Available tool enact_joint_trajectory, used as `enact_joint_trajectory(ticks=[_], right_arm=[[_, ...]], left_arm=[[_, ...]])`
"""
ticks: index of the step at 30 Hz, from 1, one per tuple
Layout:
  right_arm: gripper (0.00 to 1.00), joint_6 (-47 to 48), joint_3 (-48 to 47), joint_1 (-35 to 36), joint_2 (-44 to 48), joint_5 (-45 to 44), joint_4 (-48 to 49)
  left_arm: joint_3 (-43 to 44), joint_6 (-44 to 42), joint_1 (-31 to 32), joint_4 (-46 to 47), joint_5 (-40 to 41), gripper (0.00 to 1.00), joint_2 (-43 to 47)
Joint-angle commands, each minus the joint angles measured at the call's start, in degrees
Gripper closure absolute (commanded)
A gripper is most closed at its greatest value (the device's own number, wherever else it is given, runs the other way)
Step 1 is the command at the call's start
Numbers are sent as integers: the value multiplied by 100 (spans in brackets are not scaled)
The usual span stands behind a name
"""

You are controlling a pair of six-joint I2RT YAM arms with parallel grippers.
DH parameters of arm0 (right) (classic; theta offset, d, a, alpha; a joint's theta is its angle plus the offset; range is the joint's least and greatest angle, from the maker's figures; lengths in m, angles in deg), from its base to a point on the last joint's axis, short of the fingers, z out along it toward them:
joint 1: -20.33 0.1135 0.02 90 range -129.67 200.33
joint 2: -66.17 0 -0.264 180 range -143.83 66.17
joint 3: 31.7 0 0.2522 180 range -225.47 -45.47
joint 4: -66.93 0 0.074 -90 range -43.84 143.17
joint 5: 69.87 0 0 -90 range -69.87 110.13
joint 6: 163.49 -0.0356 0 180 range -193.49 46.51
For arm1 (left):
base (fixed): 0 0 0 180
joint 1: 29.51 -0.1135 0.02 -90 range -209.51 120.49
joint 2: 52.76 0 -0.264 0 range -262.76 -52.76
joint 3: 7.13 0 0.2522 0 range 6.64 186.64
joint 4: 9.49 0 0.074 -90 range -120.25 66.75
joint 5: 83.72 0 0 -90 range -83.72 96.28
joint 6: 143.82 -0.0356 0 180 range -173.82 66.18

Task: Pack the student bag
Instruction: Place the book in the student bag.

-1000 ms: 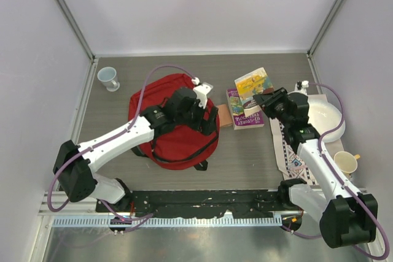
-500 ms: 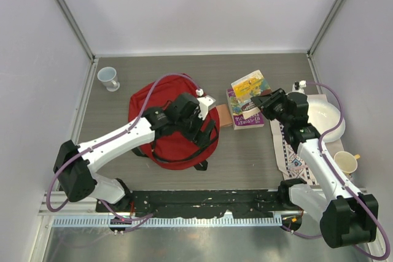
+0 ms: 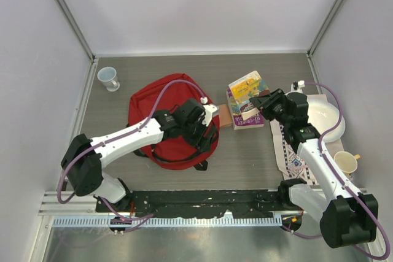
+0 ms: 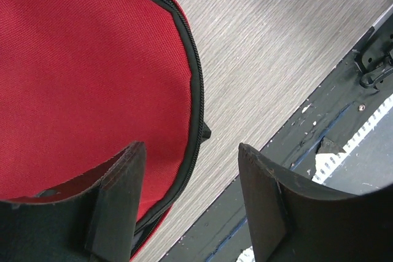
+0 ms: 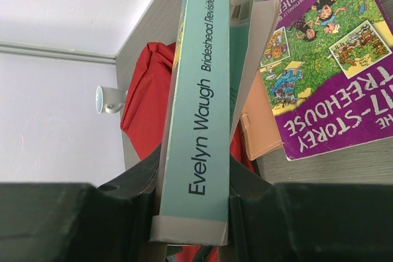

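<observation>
Nothing packed yet: right gripper [image 5: 195, 182] pinches teal-spined paperback book [image 5: 199, 90]; left gripper [image 4: 187, 170], spread, over zipped-looking red fabric backpack [image 4: 73, 59] at the book's nine o'clock.

My left arm [image 3: 123, 139] stretches low from its base toward two o'clock in the overhead view, the wrist bent so that my left gripper [image 3: 207, 128] points down and toward four o'clock. Its two dark fingers [image 4: 116, 194] stand well apart with nothing pinched between them. My right arm [image 3: 319, 164] rises from its base toward eleven o'clock, then folds at the wrist so that my right gripper [image 3: 256, 104] faces nine o'clock. There my jaws are pressed in from both sides on the spine of a paperback [image 5: 196, 121], which I hold at a slant and clear of the surface.
</observation>
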Motion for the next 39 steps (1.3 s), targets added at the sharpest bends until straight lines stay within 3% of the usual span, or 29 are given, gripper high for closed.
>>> enact_joint_trajectory(ticks=[1, 8, 20, 26, 39], right_arm=[[99, -59, -153, -8, 71, 159, 877], [99, -59, -144, -8, 62, 177, 877], [99, -24, -109, -8, 106, 229, 824], [99, 55, -152, -8, 229, 378, 657], [99, 319, -328, -61, 756, 870, 7]], left_arm=[[-4, 109, 27, 317, 133, 36, -85], [31, 144, 26, 308, 309, 49, -340], [154, 223, 26, 361, 1002, 100, -270], [540, 346, -35, 221, 2399, 100, -323], [2507, 294, -1221, 71, 2788, 100, -420]])
